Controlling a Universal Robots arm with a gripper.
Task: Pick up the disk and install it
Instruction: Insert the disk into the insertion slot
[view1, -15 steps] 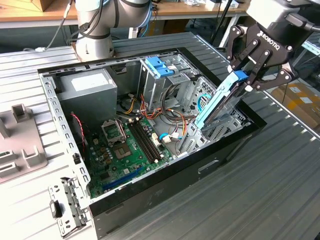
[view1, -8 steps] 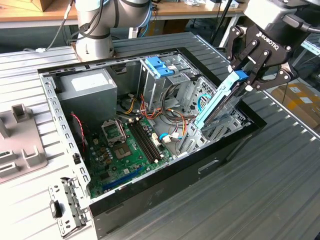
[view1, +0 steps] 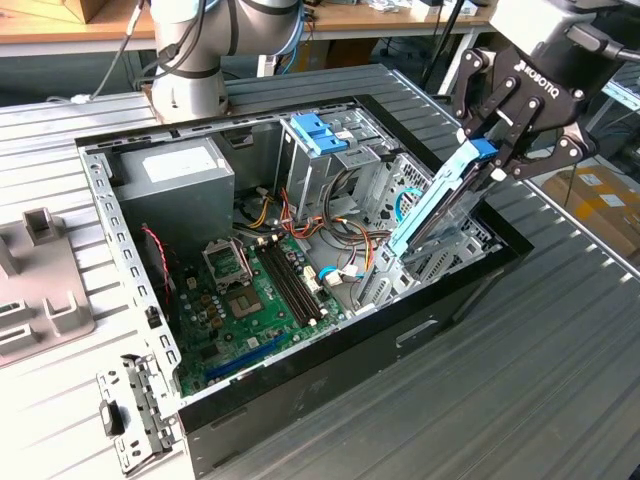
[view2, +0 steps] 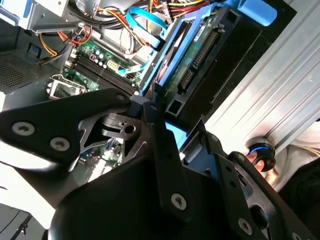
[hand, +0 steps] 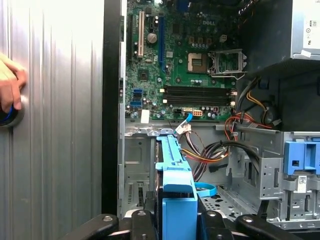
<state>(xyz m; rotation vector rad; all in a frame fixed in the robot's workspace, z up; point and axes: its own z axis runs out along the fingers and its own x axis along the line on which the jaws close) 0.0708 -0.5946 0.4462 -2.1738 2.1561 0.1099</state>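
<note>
The black robot hand (view1: 497, 150) is pinched on the disk (view1: 437, 203), a flat grey hard drive in light-blue plastic carrier rails with a blue end tab, gripping it at the tabbed upper end. In the exterior view the disk hangs tilted, its lower end dipping into the open black desktop computer case (view1: 330, 350) toward 7 o'clock from the hand, down among the bare metal drive bays (view1: 440, 255) at the case's edge on the exterior view's right. In the first wrist view the disk (hand: 172, 185) runs edge-on away from the hand's fingers (hand: 145, 220), which press against its rails on both sides. In the second wrist view the disk (view2: 200, 55) shows its connector edge and circuit side, with the fingers (view2: 160, 150) closed against it.

Inside the case lies a green motherboard (view1: 250, 300); at 10 o'clock from it sits a grey boxy power supply (view1: 180, 180), and at 1 o'clock stands a tall metal cage topped by a blue plastic latch piece (view1: 318, 133). The case rests on a ribbed grey metal worktop (view1: 520, 400). A person's hand (hand: 10, 90) rests on that worktop in the first wrist view.
</note>
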